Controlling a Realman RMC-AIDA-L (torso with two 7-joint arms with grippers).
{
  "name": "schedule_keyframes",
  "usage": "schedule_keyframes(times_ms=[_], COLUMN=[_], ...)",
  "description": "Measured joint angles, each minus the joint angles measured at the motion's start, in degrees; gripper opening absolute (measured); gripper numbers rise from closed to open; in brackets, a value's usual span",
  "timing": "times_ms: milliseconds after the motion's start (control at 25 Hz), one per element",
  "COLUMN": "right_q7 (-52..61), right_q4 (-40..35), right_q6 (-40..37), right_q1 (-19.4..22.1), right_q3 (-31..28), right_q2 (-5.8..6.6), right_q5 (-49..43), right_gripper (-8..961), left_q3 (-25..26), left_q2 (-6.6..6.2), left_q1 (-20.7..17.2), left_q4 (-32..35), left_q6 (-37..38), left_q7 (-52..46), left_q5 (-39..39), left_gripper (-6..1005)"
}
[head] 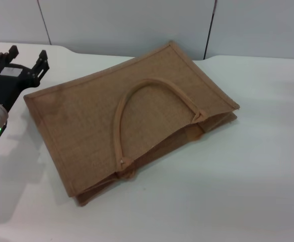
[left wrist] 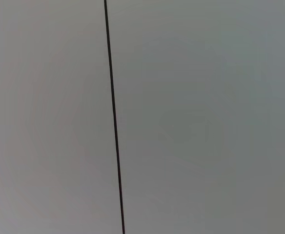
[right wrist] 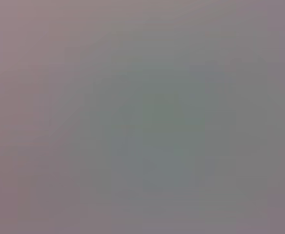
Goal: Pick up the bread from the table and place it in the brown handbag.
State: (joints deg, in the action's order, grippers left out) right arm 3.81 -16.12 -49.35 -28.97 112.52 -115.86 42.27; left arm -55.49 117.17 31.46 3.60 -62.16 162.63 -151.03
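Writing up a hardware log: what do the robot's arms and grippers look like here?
Only the left arm shows: a white rounded link with a small green light, ending in a black left gripper with angular, bracket-like fingers. The right arm is out of view.

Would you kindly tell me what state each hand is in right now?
Left hand: open, holding nothing, raised at the far left beside the brown handbag.
Right hand: not in view, so it cannot be told.
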Motion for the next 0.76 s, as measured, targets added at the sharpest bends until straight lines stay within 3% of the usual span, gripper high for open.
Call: schedule_keyframes(times_ms=[760], right_q7=[-4.3], right_q4=[1.2], right_q6=[0.3], right_q1=[-2.8], right_q3=[5.3], right_q2=[-0.15], right_q5=[0.0], right_gripper=[894], left_q3=[-0.3], left_q2=[-0.20], left_q1=[0.1], left_q4=[-0.6], left_q6=[1.9], left_q7=[0.1], left_q5=[0.1], left_gripper=[578])
